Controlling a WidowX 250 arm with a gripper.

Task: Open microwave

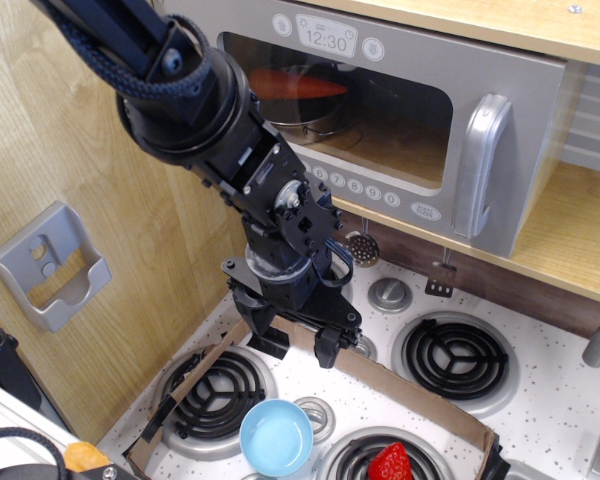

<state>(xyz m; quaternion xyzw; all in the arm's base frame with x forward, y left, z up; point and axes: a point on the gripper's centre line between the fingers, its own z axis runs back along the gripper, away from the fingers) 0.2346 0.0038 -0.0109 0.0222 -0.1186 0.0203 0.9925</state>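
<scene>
Tool (299, 349) hangs open and empty over the toy stove bench (540, 420), well short of the microwave (400, 110)

Door looks shut; its tall silver bar handle (483, 165), long axis near vertical, lies toward two o'clock from the tool, up and well apart. By my judgement the reach must climb that way and meet the bar across its width

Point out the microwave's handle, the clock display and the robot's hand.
microwave handle (483, 165): main camera view, middle of the silver bar.
clock display (326, 41): main camera view, on the digits 12:30.
hand (298, 347): main camera view, midway between the two black fingertips.
</scene>
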